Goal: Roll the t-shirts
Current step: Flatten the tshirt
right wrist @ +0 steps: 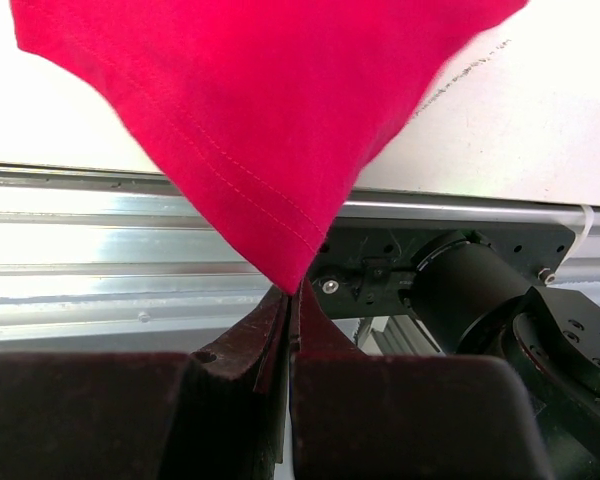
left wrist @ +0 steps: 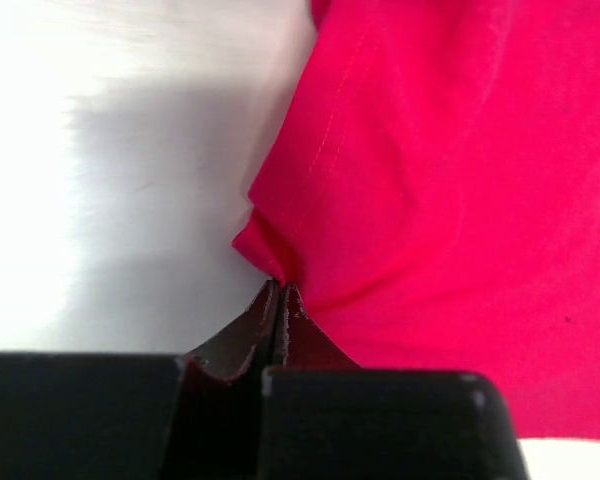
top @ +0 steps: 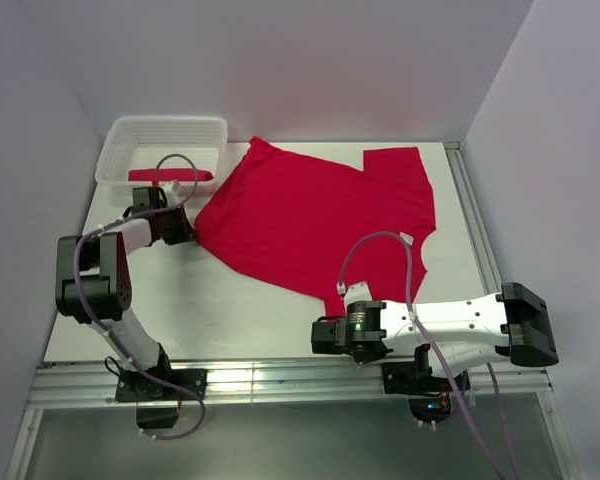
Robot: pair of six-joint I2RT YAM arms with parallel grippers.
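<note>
Checking in from the remote station. The overhead view is the only one with the whole layout: one red t-shirt (top: 320, 215) lies spread open on the white tabletop (top: 230, 310), turned at an angle. The second t-shirt (top: 170, 176) is a rolled bundle inside the white basket (top: 165, 128) at the far left corner. Neither wrist view shows the basket at all.

From above, the left claw (top: 187, 230) sits at the spread shirt's left corner, just in front of the basket, but I can't really see the grip there. The left wrist view settles it. The left claw (left wrist: 280, 292) is pinched together on a little pucker of the shirt (left wrist: 460, 180) edge, with the cloth bunched right at the tips and the tabletop (left wrist: 130, 200) beside it.

The right claw (top: 332, 325) is at the near sleeve corner, close to the front edge. The right wrist view is much clearer: the right claw (right wrist: 290, 295) is clamped on the very tip of a stitched corner of the shirt (right wrist: 270, 110). Behind that corner I can see the aluminium rail (right wrist: 130, 230), which doesn't register in the left wrist shot.
</note>
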